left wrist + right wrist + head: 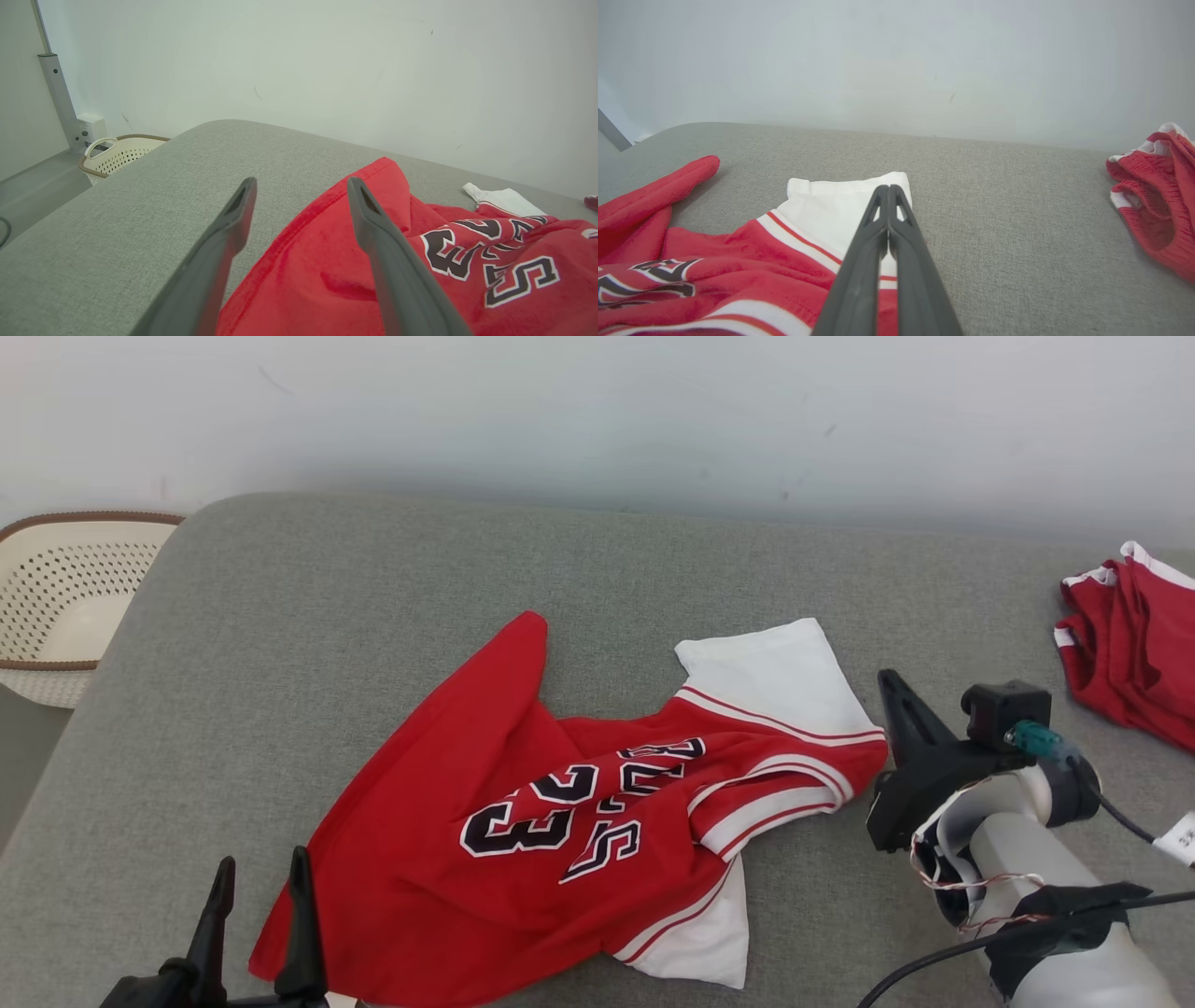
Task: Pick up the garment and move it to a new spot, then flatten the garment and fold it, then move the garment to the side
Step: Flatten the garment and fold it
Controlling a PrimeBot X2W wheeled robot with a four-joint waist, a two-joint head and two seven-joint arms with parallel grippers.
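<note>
Crumpled red garment (560, 821) mid grey surface (373, 597), not flattened, not folded; left gripper (261, 861) spread beside near hem; right gripper (887, 679) pressed together at white sleeve edge, hold on cloth unclear; flattening, folding, shifting aside apparently remaining.

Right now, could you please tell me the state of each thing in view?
Jersey, crumpled, not folded.
Left gripper, open over the jersey's edge.
Right gripper, shut, beside the jersey.
Second red garment, bunched up.
Basket, upright.
</note>
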